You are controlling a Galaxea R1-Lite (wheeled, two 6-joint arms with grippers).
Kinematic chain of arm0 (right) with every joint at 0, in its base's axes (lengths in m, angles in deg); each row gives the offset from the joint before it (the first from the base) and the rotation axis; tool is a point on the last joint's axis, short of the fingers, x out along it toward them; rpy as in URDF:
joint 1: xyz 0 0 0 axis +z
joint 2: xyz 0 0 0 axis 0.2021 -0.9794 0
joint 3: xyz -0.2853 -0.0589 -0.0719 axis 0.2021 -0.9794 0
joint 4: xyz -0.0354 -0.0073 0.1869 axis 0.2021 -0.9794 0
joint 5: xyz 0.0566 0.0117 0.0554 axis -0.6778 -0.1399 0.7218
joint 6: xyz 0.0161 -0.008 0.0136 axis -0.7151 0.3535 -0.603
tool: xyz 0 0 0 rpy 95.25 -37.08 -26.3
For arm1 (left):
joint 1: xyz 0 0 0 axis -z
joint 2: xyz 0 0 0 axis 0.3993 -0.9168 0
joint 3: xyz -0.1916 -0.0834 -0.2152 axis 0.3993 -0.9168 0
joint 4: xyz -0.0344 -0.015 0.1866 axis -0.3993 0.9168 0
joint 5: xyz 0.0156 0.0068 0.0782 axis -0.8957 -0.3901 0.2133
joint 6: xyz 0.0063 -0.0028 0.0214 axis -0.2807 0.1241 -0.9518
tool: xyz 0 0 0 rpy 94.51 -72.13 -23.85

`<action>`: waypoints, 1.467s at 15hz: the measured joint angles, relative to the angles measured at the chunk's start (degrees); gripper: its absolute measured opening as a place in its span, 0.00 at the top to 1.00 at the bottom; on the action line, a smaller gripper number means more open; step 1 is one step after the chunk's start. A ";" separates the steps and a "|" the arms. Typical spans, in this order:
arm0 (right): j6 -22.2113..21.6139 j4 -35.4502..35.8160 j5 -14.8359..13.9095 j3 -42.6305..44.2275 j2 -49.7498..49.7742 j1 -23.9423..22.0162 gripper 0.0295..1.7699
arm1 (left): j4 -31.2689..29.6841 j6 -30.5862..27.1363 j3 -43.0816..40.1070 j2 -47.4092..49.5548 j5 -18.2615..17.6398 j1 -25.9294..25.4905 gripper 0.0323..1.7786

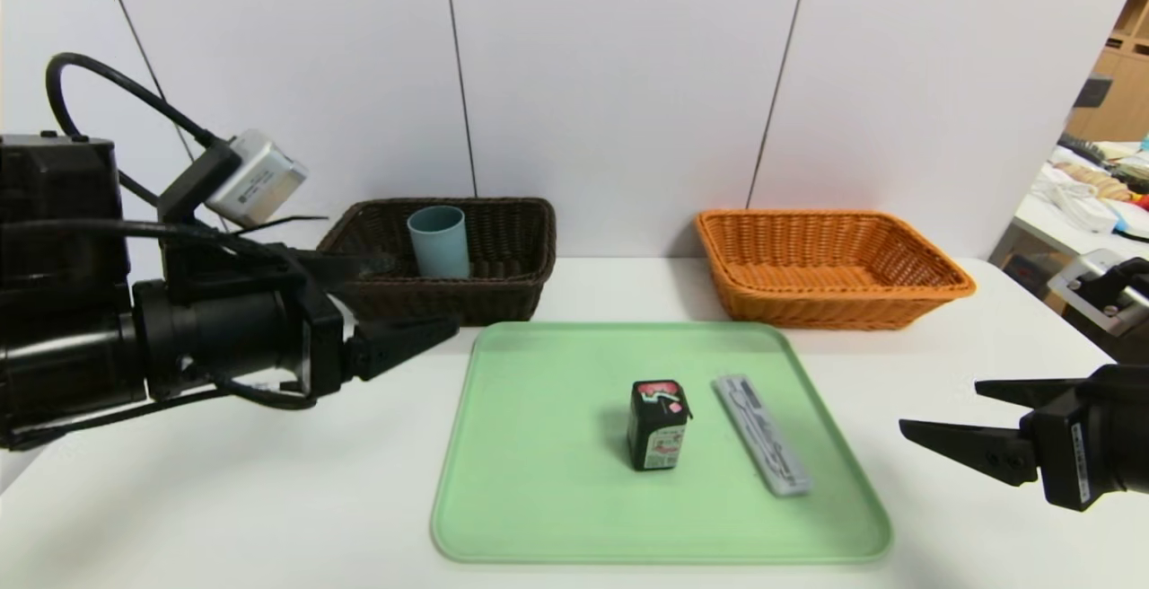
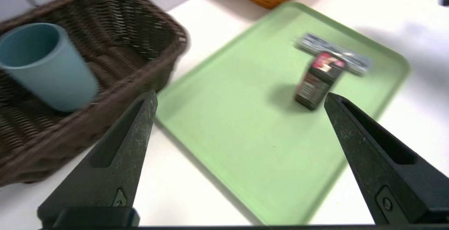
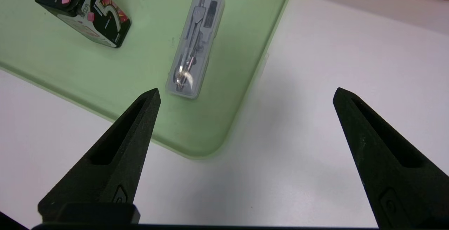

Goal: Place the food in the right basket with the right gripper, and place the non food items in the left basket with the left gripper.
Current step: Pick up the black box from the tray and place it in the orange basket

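1. Currently, the left claw (image 1: 426,294) is hovering above the surface (image 1: 269,517), its two pointed fingers standing wide apart with only open space between them.
2. The dark brown basket (image 1: 530,288) is sitting just beyond the left claw, close to its fingers, and is resting on the surface.
3. Inside that basket, the blue cup (image 1: 440,243) is standing mouth up, a little beyond the left claw.
4. The right claw (image 1: 938,405) is hanging above the surface beside the green tray (image 1: 556,499), and it too is holding its fingers wide, with open space between them.
5. The tray is lying between the two claws, stretching from near the left claw's fingers toward the right claw.
6. On the tray, the black gum box (image 1: 657,432) is standing upright, well apart from both claws, to the right of the left claw and to the left of the right one. It is showing a red-pink patch on top and a pale label on its side.
7. The grey case (image 1: 763,435) is lying flat on the tray, between the gum box and the right claw and apart from both. Its clear lid is showing metal tools inside.
8. The orange basket (image 1: 835,295) is resting on the surface, farther back than the right claw and to its left.
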 joint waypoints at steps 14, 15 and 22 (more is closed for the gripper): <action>0.33 -3.04 0.05 18.44 -15.32 8.89 0.04 | -0.39 -0.77 -6.14 1.52 -0.11 9.57 0.05; 0.30 -5.03 0.00 21.25 -17.12 10.14 0.04 | -0.54 -1.15 -6.12 1.28 -0.11 9.57 0.05; -1.46 -22.35 -8.96 39.91 -29.34 19.55 0.04 | -0.34 -2.17 -6.14 0.84 -0.04 9.55 0.05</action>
